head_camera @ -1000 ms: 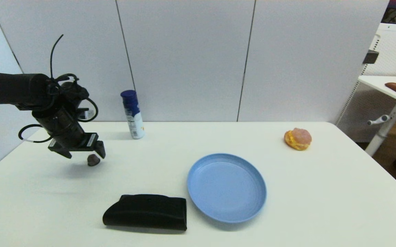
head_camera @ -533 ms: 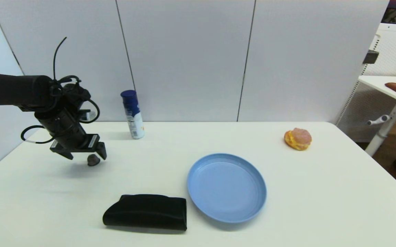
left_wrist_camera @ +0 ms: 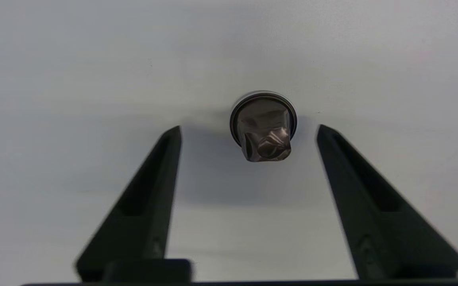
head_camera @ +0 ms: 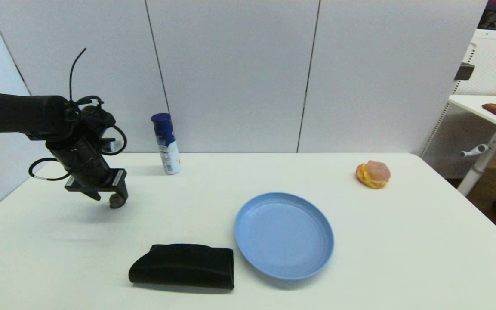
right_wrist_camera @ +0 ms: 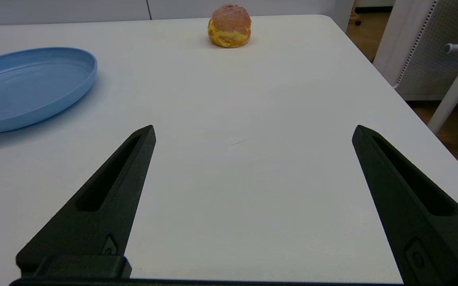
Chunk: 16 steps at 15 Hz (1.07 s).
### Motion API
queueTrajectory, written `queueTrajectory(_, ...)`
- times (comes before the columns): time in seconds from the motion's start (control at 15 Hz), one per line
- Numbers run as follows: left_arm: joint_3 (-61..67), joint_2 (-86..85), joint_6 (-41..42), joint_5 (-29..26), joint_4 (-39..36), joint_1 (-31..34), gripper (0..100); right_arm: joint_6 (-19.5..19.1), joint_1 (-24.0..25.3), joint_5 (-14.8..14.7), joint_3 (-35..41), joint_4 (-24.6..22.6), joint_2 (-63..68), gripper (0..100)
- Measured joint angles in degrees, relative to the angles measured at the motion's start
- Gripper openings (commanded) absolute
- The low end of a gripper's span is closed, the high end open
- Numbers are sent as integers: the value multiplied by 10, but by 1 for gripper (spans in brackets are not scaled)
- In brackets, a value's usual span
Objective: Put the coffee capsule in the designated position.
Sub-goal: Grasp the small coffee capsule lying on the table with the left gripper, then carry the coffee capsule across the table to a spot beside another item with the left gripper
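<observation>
From the head camera, the left tool (head_camera: 111, 196) hangs low over the far left part of the white table (head_camera: 402, 241), and the coffee capsule (head_camera: 116, 201) sits on the table right at its fingertips, partly hidden by them. A blue-capped spray can (head_camera: 166, 143) stands upright near the back edge, a folded black cloth (head_camera: 183, 265) lies toward the front just beside a blue plate (head_camera: 248, 241), whose dish holds nothing, and a pink-and-yellow bun (head_camera: 373, 174) rests well apart on the right. In the left wrist view, the left tool (left_wrist_camera: 248, 133) is spread wide, the capsule (left_wrist_camera: 263, 125) lying on bare table between the fingers, touching neither. In the right wrist view, the right tool (right_wrist_camera: 252, 133) is spread too, low over bare table with the plate (right_wrist_camera: 74, 85) and bun (right_wrist_camera: 229, 26) beyond.
</observation>
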Motion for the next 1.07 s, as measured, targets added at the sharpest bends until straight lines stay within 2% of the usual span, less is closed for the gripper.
queueTrajectory(0.8, -6, -8, 0, -23, 1, -3, 0, 0, 0, 0, 0, 0, 0, 100)
queueTrajectory(1.07, -98, -15, -5, -51, -2, -43, 0, 0, 0, 0, 0, 0, 0, 100)
